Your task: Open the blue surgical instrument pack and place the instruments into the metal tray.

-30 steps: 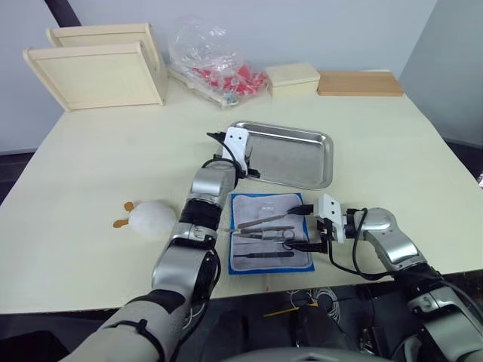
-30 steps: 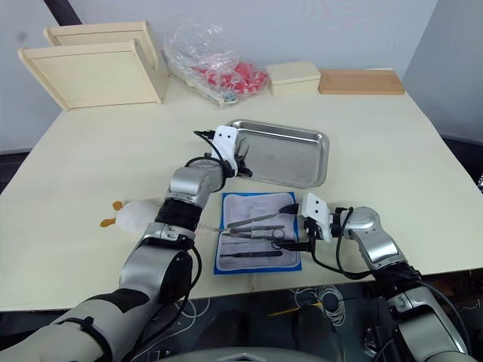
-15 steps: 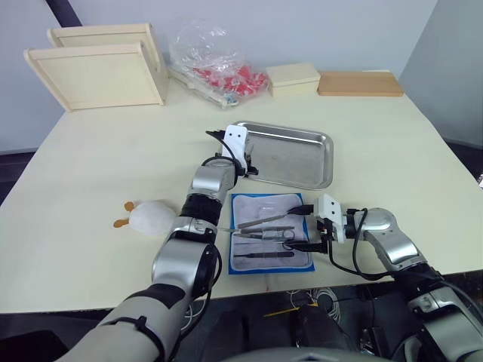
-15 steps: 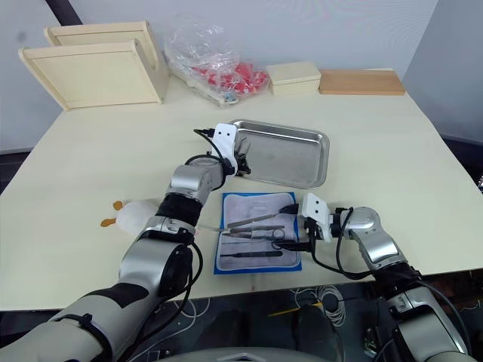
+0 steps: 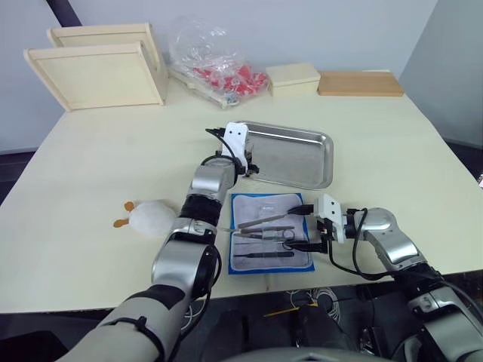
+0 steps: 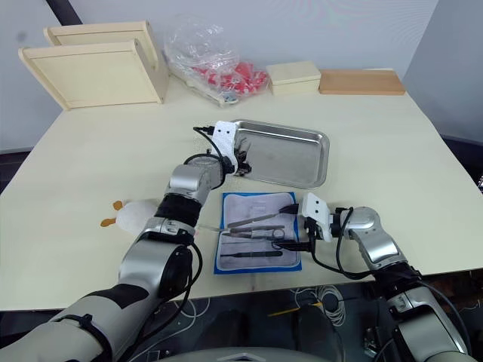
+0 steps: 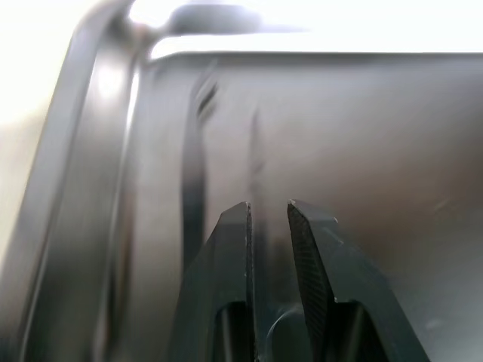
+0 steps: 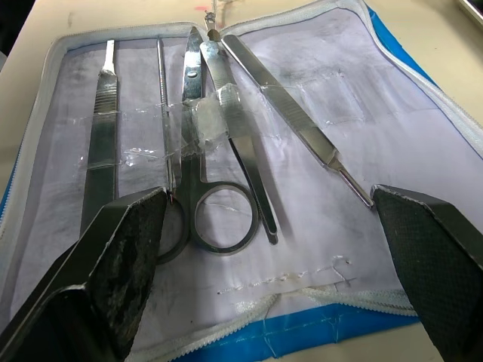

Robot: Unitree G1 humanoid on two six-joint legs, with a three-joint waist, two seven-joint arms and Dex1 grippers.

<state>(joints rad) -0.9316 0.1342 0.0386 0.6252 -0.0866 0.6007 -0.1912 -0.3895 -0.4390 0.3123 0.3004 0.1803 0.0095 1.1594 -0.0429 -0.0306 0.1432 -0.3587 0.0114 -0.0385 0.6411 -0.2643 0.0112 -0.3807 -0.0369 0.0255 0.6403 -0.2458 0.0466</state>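
Since a second ago: left claw [image 7: 268,226] edged slightly further over the metal tray [image 5: 302,162], at its near-left corner; fingers nearly pressed together, a thin metal instrument visibly between them. Right claw [image 8: 272,249]: unchanged, spread wide, at the right edge of the blue surgical instrument pack [image 5: 270,231]. Pack: open flat on the desk [image 5: 90,166], just in front of the tray. Instruments [image 8: 219,151]: five in the pack, some under clear straps. Surroundings: two wooden trays [image 5: 98,72], one plastic bag [image 5: 215,64], one pale box [image 5: 293,78], one board [image 5: 358,83], one white plush [image 5: 147,217].
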